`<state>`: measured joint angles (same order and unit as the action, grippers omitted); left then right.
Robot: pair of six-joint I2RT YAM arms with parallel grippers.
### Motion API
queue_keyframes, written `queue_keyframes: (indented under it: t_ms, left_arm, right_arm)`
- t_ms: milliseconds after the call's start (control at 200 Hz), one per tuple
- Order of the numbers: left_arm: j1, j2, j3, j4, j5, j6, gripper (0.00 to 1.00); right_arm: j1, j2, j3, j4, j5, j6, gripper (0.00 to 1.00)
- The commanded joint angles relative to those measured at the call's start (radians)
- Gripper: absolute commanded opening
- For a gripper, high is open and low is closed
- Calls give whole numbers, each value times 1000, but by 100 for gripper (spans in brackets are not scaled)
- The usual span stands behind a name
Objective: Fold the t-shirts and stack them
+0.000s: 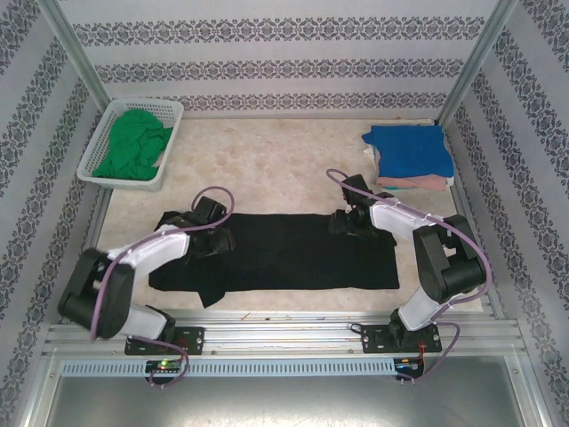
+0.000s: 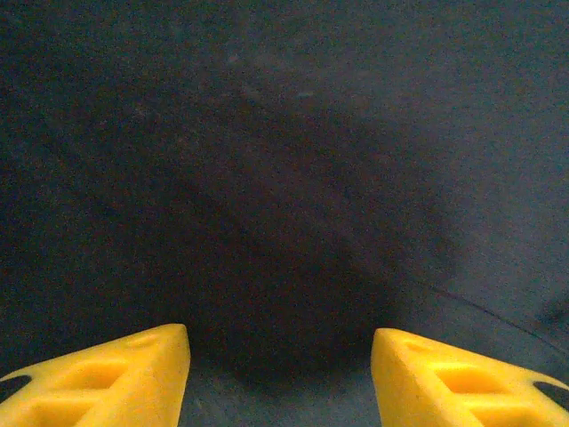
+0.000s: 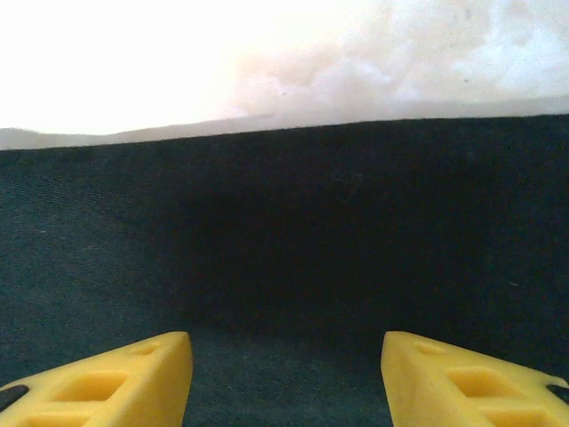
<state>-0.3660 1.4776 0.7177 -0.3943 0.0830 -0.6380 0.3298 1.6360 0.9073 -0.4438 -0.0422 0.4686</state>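
The black t-shirt (image 1: 284, 258) lay flat across the near half of the table (image 1: 284, 169), stretched left to right. One flap was turned out at its near left corner.

The left gripper (image 2: 280, 378) was directly over the shirt's left portion. Its yellow fingers (image 2: 107, 382) were spread apart with nothing between them, and dark cloth lay beneath them. From the frames it could not be determined whether the fingertips touched the fabric.

The right gripper (image 3: 284, 378) was over the shirt near its far right edge, its fingers likewise spread and holding nothing. In the right wrist view the shirt's far hem ran straight across just ahead of the fingers, with pale table surface beyond it (strongly overexposed at upper left).

The green t-shirt (image 1: 133, 147) lay crumpled inside the white basket (image 1: 96, 142) at the far left corner.

The blue t-shirt (image 1: 409, 149) was folded at the far right and rested on top of the pink t-shirt (image 1: 413, 184), whose near edge protruded below it. This stack was well apart from the black shirt.
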Motion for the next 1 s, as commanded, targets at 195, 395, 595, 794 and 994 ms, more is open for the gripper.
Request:
queue_keyframes:
  t_ms: [195,395,595,794,994]
  left_arm:
    - [50,436,356,109,141,132,52]
    - [63,739,785,-25,207,217,52]
    - [88,963,1195,-144,247,272,56]
    - [86,1051,1503,-242,320,285,63]
    - [59,921,1421,-229,269,259,65]
  right_arm:
    - [34,-62,-79,-91,41,62,60]
    - [112,-119,-123,-141,34,145,60]
    - [254,-120,-127,-135,-1,230,60]
    - [312,-198,-39,-241,56,221,62]
    - [242,-263,-54,-168,116,148,64]
